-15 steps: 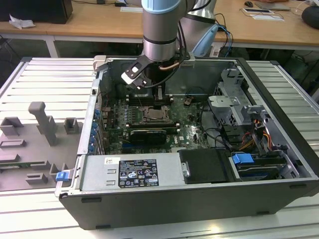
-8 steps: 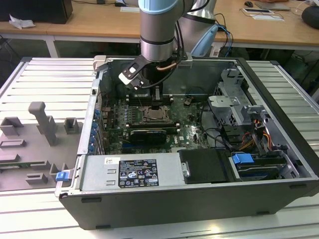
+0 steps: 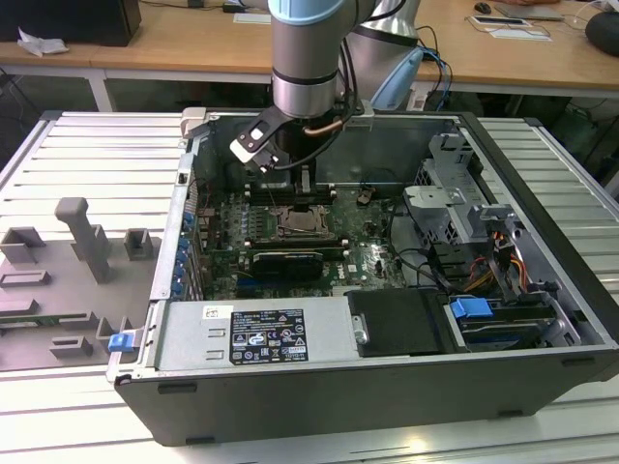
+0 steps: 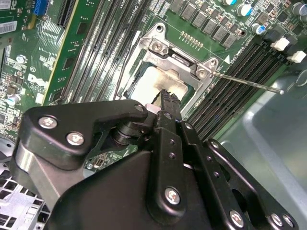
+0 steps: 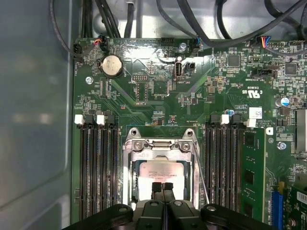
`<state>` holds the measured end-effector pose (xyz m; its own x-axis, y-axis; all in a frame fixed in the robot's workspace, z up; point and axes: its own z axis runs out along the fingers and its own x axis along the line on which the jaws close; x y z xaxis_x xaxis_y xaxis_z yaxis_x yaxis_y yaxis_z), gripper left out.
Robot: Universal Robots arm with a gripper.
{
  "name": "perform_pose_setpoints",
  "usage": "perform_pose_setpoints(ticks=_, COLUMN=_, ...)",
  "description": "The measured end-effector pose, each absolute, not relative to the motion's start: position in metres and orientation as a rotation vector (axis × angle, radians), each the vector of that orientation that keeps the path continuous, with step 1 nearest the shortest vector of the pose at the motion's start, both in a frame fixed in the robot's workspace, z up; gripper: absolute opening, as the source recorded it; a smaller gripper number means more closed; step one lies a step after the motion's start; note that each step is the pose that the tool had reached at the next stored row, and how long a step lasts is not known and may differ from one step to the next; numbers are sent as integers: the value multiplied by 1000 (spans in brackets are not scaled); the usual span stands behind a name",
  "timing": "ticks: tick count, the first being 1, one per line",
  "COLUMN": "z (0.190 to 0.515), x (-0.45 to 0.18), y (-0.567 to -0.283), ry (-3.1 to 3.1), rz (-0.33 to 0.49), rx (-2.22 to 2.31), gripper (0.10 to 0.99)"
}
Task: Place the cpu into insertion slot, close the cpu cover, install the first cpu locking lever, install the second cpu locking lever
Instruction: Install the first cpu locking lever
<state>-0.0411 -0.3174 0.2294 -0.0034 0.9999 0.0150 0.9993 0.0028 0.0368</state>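
the arm reached down into the open computer case [image 3: 542, 169], which lay on a ribbed metal counter [image 3: 87, 155] beside some grey holders [image 3: 82, 237] at the exterior view's left. the hand [image 5: 163, 188] hung low above the green circuit board [image 5: 144, 76], its two black fingertips pressed together with nothing between them, right over the near edge of the cpu [image 5: 161, 167].

the cpu sat flat in the insertion slot [image 5: 125, 167], its pale metal top showing through the window of the cpu cover [image 5: 160, 144]. the cover lay down around the chip, its hinged end at the two screws on the side away from the hand. whether the fingertips touched the chip or hovered just above it could not be told.

in the second wrist view a thin locking lever [image 4: 244, 82] ran from one corner of the slot out across the black memory slots [image 4: 240, 62], standing away from the frame. more memory slots flanked the socket on both sides, and a coin battery [image 5: 111, 65] sat farther off on the board.
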Motion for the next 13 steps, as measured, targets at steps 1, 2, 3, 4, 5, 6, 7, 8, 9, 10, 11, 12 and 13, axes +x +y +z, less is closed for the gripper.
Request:
perform_pose_setpoints(ticks=1, z=229, x=-41, y=-317, ry=2214, rz=58, rx=2207, gripper=110)
perform_pose_setpoints(ticks=2, z=229, x=-41, y=-317, ry=2214, rz=58, rx=2207, gripper=110)
perform_pose_setpoints(ticks=3, z=230, x=-41, y=-317, ry=2214, rz=58, rx=2207, gripper=110)
perform_pose_setpoints(ticks=4, z=230, x=-41, y=-317, ry=2214, rz=57, rx=2207, gripper=110)
perform_pose_setpoints(ticks=5, z=230, x=-41, y=-317, ry=2214, rz=57, rx=2207, gripper=110)
perform_pose_setpoints(ticks=6, z=231, x=-41, y=-317, ry=2214, rz=57, rx=2207, gripper=110)
perform_pose_setpoints(ticks=7, z=232, x=-41, y=-317, ry=2214, rz=57, rx=2207, gripper=110)
perform_pose_setpoints(ticks=8, z=232, x=-41, y=-317, ry=2214, rz=57, rx=2207, gripper=110)
perform_pose_setpoints(ticks=9, z=233, x=-41, y=-317, ry=2214, rz=57, rx=2207, gripper=110)
perform_pose_setpoints(ticks=10, z=233, x=-41, y=-317, ry=2214, rz=57, rx=2207, gripper=110)
perform_pose_setpoints(ticks=11, z=233, x=-41, y=-317, ry=2214, rz=57, rx=2207, gripper=110)
perform_pose_setpoints(ticks=12, z=234, x=-41, y=-317, ry=2214, rz=57, rx=2207, gripper=110)
perform_pose_setpoints(ticks=13, z=235, x=-41, y=-317, ry=2214, rz=57, rx=2207, gripper=110)
